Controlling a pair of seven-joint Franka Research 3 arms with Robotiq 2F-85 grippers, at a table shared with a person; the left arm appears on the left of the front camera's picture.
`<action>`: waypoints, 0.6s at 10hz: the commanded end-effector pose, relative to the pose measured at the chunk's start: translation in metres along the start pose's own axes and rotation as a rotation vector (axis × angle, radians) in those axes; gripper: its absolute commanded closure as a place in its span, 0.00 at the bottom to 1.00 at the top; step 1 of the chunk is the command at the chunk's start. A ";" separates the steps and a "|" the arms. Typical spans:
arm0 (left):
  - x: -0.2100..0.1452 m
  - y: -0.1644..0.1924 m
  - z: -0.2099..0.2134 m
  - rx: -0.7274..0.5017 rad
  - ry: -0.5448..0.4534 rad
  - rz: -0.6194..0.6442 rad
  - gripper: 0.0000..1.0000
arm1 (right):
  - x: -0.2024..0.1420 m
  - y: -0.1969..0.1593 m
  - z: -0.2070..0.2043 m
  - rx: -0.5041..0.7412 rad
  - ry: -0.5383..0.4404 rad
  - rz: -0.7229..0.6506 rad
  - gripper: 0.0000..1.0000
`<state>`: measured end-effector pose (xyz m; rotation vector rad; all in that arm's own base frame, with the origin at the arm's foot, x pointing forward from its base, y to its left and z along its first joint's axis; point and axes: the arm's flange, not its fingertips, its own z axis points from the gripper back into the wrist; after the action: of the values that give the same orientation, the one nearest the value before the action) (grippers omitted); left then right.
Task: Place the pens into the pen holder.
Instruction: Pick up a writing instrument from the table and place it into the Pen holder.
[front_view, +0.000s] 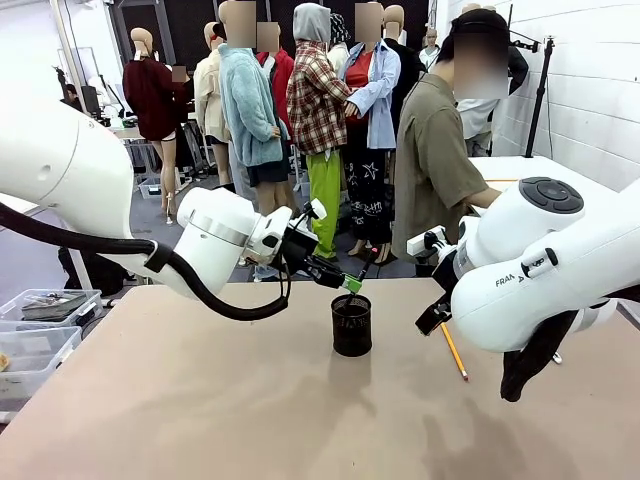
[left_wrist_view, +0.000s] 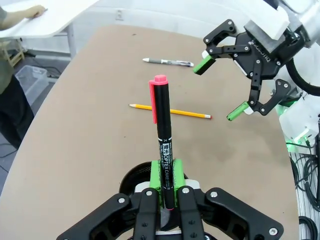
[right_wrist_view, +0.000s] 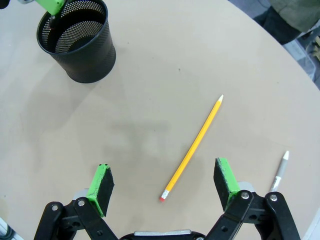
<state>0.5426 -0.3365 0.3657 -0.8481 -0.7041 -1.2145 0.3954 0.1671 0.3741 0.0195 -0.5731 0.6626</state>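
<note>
Your left gripper (left_wrist_view: 165, 200) has its jaws clamped on a pink-capped marker (left_wrist_view: 162, 130) (barrel reads "OPTEX CARE") just above the pen holder (right_wrist_view: 77, 45); your right gripper (right_wrist_view: 164, 182) holds its jaws wide and empty over the orange pencil (right_wrist_view: 196, 145).

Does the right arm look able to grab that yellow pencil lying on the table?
Probably yes: the right arm's jaws are open and poised over the pencil, and nothing lies between them.
</note>
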 end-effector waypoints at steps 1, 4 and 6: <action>0.001 0.009 -0.004 0.004 -0.011 0.031 1.00 | 0.000 0.000 0.000 0.001 0.001 0.000 0.00; -0.012 0.009 -0.018 -0.028 0.015 0.040 1.00 | 0.000 0.000 0.000 0.001 0.001 0.000 0.00; -0.016 0.011 -0.017 -0.026 0.029 0.036 0.88 | 0.000 0.000 0.000 0.001 0.001 0.000 0.00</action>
<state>0.5436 -0.3408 0.3367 -0.8660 -0.6547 -1.1971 0.3954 0.1671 0.3741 0.0195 -0.5731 0.6626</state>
